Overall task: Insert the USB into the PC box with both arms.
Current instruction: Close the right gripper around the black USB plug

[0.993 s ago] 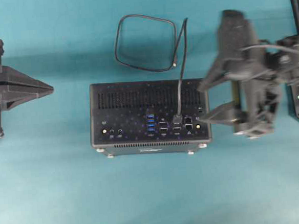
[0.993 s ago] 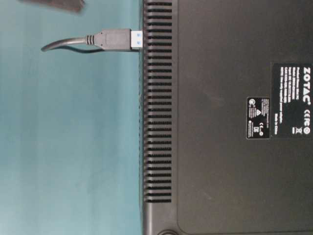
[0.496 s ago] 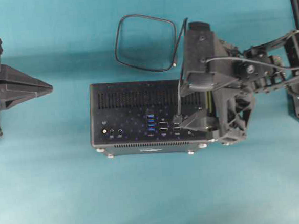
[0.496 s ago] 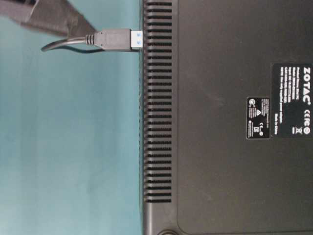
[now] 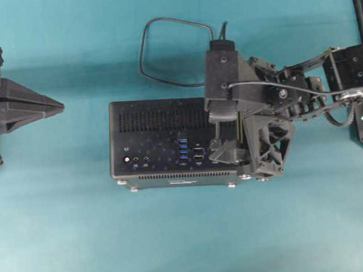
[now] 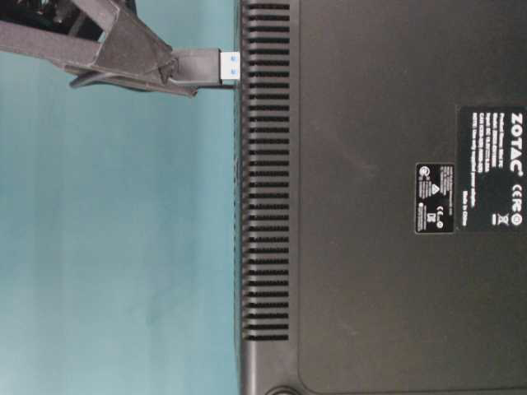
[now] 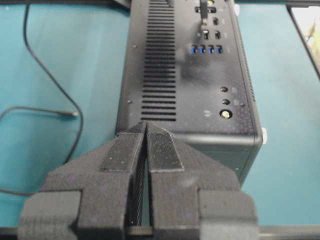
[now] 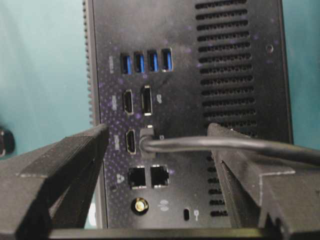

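Right pincer (image 8: 155,165) spread wide, straddling the USB (image 8: 150,139) plug, which sits partly seated in the PC box (image 8: 240,60), blue tongue showing. I'd close squarely, then push straight in. Ports crowd close alongside. Farther off, left pincer (image 5: 58,106) pressed together, waiting above open table (image 5: 188,235).

Both arms are matte black. The left gripper (image 5: 53,106) is a pointed wedge of layered printed plastic whose jaws carry ribbed rectangular pads. The right gripper (image 5: 223,131) sits on a blocky housing with round screw heads, open lattice bracing at the wrist, and a thin grey cable (image 5: 303,89) looping along the links.
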Robot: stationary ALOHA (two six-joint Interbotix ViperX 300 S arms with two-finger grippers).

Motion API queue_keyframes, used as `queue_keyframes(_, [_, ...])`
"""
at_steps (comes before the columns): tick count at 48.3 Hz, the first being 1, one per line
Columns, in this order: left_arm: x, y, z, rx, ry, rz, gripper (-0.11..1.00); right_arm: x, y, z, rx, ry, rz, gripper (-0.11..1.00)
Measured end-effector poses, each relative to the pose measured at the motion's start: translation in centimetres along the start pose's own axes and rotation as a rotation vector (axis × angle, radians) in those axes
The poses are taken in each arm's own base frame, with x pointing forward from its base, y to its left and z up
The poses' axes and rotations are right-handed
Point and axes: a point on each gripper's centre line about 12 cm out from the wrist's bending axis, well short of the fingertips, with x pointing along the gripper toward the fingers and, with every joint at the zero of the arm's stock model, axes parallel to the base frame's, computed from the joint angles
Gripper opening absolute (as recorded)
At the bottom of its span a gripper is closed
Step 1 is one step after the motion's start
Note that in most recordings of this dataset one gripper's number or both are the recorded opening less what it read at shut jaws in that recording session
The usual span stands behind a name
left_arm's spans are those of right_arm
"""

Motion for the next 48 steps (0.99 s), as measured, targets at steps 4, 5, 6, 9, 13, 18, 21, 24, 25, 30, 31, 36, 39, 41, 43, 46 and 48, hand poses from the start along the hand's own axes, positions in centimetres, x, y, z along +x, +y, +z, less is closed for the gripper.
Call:
queue_keyframes(4, [0.0, 0.0, 0.0, -0.002, 0.0, 0.0, 0.0, 0.0, -0.05, 0.02, 0.0, 0.0, -0.001, 0.73])
queue_keyframes(5, [0.04, 0.0, -0.05, -0.002, 0.003, 0.0, 0.0, 0.0, 0.0, 0.0, -0.002, 0.0, 0.0, 0.72])
queue_keyframes(6, [0.0, -0.03, 0.0, 0.0, 0.0, -0.001, 0.0, 0.03, -0.01, -0.05, 0.0, 0.001, 0.0, 0.7])
queue_keyframes(9, [0.04, 0.0, -0.09, 0.0, 0.003, 0.0, 0.0, 0.0, 0.0, 0.0, 0.0, 0.0, 0.0, 0.65])
queue_keyframes(13, [0.0, 0.0, 0.0, -0.002, 0.0, 0.0, 0.0, 0.0, 0.0, -0.02, -0.002, 0.001, 0.0, 0.6])
queue_keyframes(18, [0.0, 0.0, 0.0, 0.0, 0.0, 0.0, 0.0, 0.0, -0.01, -0.04, -0.002, 0.003, -0.001, 0.56])
queue_keyframes(21, [0.04, 0.0, -0.03, -0.002, 0.002, 0.0, 0.0, 0.0, -0.01, -0.04, 0.0, 0.003, -0.001, 0.54])
queue_keyframes(24, [0.04, 0.0, -0.03, -0.002, 0.002, 0.0, 0.0, 0.0, 0.0, -0.06, 0.001, 0.005, 0.0, 0.54])
queue_keyframes(25, [0.04, 0.0, -0.03, 0.0, 0.002, 0.0, 0.0, 0.0, -0.01, -0.05, 0.0, 0.004, -0.001, 0.53])
queue_keyframes(30, [0.04, 0.0, -0.03, 0.0, 0.002, 0.0, 0.0, 0.0, 0.01, -0.06, 0.002, 0.005, 0.001, 0.53])
queue_keyframes(31, [0.0, 0.0, 0.0, -0.002, 0.0, 0.0, 0.0, 0.0, 0.01, -0.06, 0.0, 0.005, 0.001, 0.53])
queue_keyframes(36, [0.04, 0.0, -0.07, -0.002, 0.002, 0.0, 0.0, 0.06, 0.02, -0.07, 0.003, 0.007, 0.002, 0.53])
queue_keyframes(39, [0.04, 0.0, -0.03, 0.0, 0.002, 0.0, 0.0, 0.06, 0.03, -0.08, 0.004, 0.007, 0.003, 0.52])
queue_keyframes(41, [0.04, 0.0, -0.03, 0.0, 0.002, 0.0, 0.0, 0.06, 0.02, -0.07, 0.003, 0.007, 0.002, 0.51])
queue_keyframes(43, [0.04, 0.0, -0.01, -0.002, 0.0, 0.0, 0.0, 0.06, 0.02, -0.07, 0.002, 0.007, 0.002, 0.5])
queue_keyframes(46, [0.01, 0.0, -0.05, 0.0, 0.0, 0.0, 0.0, 0.06, 0.09, -0.09, 0.003, 0.007, 0.004, 0.47])
queue_keyframes(48, [0.04, 0.0, -0.07, -0.002, 0.002, 0.0, 0.0, 0.06, 0.13, -0.1, 0.001, 0.007, 0.003, 0.45])
